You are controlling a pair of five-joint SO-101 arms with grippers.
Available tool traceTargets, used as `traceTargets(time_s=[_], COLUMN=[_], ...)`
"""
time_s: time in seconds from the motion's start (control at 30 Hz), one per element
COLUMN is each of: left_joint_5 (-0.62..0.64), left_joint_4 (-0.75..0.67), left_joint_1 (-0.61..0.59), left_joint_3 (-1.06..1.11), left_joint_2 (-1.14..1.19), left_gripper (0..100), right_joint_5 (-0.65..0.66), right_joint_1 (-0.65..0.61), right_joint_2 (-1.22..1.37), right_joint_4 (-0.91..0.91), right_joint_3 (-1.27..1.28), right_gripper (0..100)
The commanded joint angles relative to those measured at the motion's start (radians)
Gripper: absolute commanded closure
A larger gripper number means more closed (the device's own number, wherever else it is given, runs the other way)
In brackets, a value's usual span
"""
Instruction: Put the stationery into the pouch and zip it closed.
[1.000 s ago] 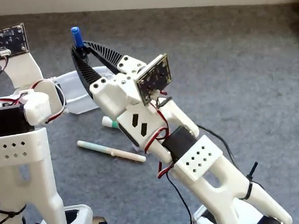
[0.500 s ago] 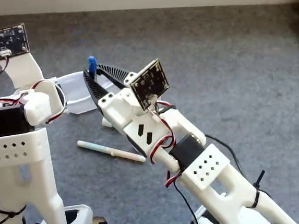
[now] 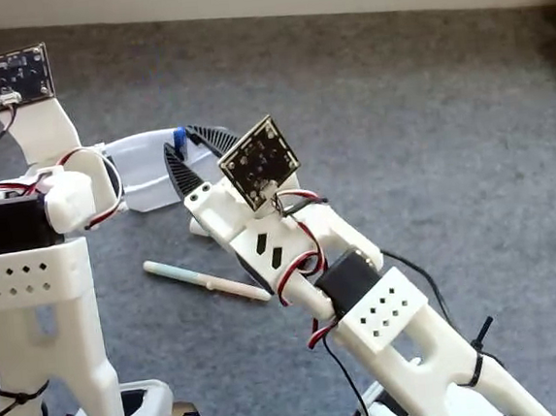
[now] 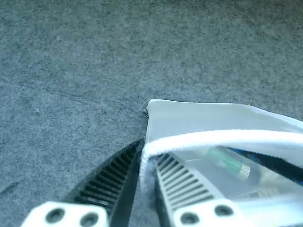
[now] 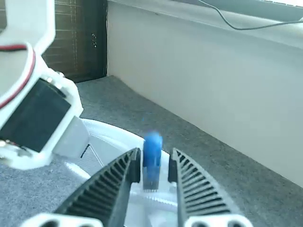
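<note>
The right gripper (image 3: 181, 142) has opened and let go of a blue-capped pen (image 3: 180, 135), which is falling into the open mouth of the pouch (image 3: 143, 171), on the far left of a grey carpeted surface (image 3: 426, 117). The pen stands close to upright, its long axis running top to bottom with the rounded blue cap uppermost. Its lower end shows between the black ribbed fingers (image 3: 182, 172), which stand apart on both sides. In the right wrist view the cap (image 5: 152, 145) rises a little above the fingertips, and the pouch's white rim (image 5: 109, 137) curves just below and beyond it.

The pouch is see-through plastic with a thick white band along its opening, and it lies with its long side running left to right. The left gripper (image 4: 144, 153) is closed on that band at the pouch's corner, one finger (image 4: 113, 175) outside and the other showing through the clear wall (image 4: 199, 118). Already inside are a green-capped pen (image 4: 229, 161) and something blue (image 4: 258, 158) lying beside it, too blurred to name.

Near the middle of the carpet a pale pen (image 3: 206, 280) lies flat, well apart from the pouch, its long axis running from far left to near right with a light greenish end toward the left. The tip of another white item (image 3: 197, 227) pokes out from under the right arm (image 3: 292, 255), between the pouch and that pen.
</note>
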Motion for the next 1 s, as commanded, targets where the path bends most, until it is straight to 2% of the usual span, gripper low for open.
traceTargets(time_s=[0.0,0.23,0.47,0.6,0.97], left_joint_5=[0.008,0.008,0.008,0.008,0.009], left_joint_4=[-0.006,-0.006,-0.006,-0.006,-0.006], left_joint_1=[-0.012,-0.012,-0.012,-0.013,-0.025], left_joint_3=[0.018,0.018,0.018,0.018,0.018], left_joint_2=[0.007,0.007,0.008,0.008,0.008], left_gripper=[99,99,99,99,99], right_joint_5=[0.015,0.015,0.015,0.012,0.014], right_joint_1=[-0.005,-0.010,-0.008,-0.012,-0.004], right_joint_2=[-0.051,-0.061,-0.203,-0.277,-0.318], right_joint_4=[0.004,0.196,0.239,0.377,0.427], right_joint_3=[-0.016,-0.054,-0.085,-0.088,-0.077], right_gripper=[88.8,88.7,88.7,88.9,88.9])
